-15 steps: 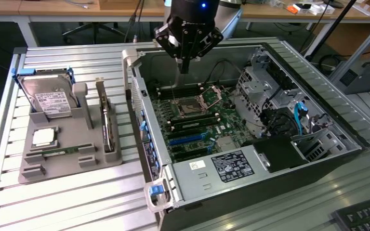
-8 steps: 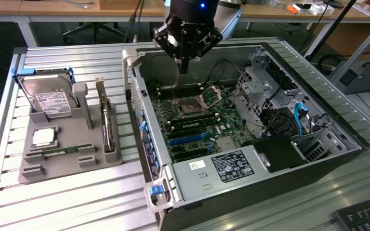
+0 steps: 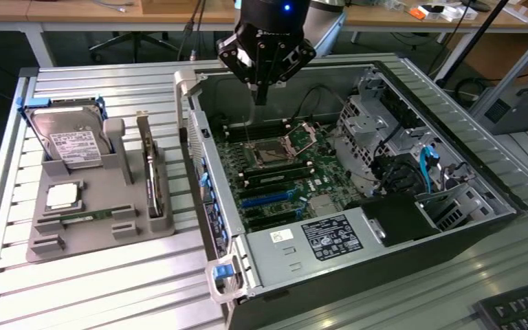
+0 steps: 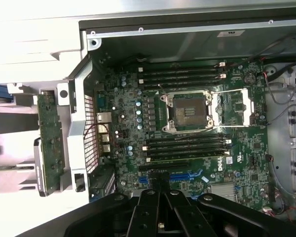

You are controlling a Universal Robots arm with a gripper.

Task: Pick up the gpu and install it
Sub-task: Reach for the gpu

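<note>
The gpu (image 3: 151, 175) stands on edge in a slot of the grey holder tray (image 3: 90, 237), at the exterior view's left of the computer case. In the wrist view the gpu (image 4: 49, 143) appears as a green board just outside the case wall. My gripper (image 3: 260, 96) hangs over the far end of the open case, above the motherboard (image 3: 273, 172) and well away from the gpu. Its fingers (image 4: 149, 202) are pressed together with nothing between them. Under the gripper (image 4: 160, 191) lie the blue expansion slots (image 4: 185, 175) and the bare CPU socket (image 4: 187, 111).
The tray also holds a silver hard drive (image 3: 73, 144), a CPU chip (image 3: 62, 196) and a narrow RAM stick (image 3: 79, 218). The open case (image 3: 337, 254) has a drive cage and cables (image 3: 411, 165) on the exterior view's right. A keyboard corner (image 3: 525, 309) sits near the front.
</note>
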